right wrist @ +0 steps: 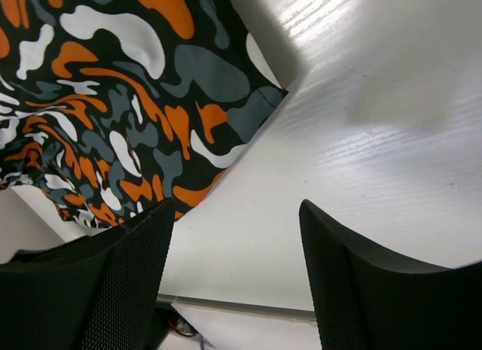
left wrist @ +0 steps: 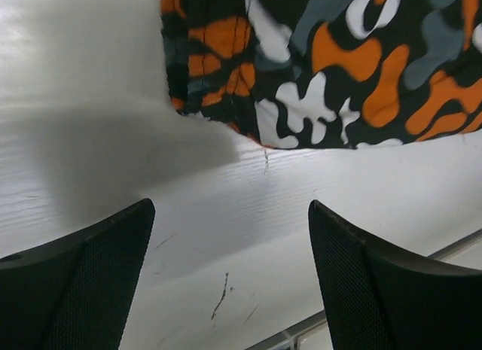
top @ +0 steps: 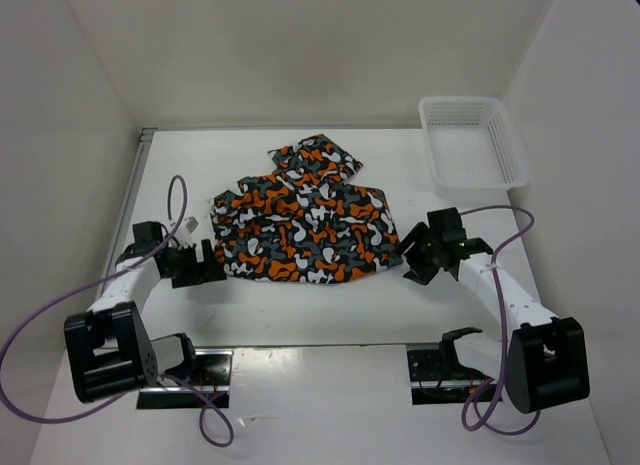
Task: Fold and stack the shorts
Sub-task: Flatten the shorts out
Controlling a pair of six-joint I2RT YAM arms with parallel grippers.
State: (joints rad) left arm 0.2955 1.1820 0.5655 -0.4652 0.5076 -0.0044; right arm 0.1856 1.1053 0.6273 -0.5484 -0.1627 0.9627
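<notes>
Since shorts point(top: 300, 225) lie spread at table point(top: 330, 315) centre, I see left gripper point(top: 212, 260) at their 9 o'clock, right gripper point(top: 410, 253) at 3 o'clock, both open, empty. I should pinch near corners together, low, lift evenly.

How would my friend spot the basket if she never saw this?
Start at the white table, then go to its far right corner. The basket sits there, apart from the blotchy orange shorts. It alone is white plastic mesh with raised walls.
</notes>
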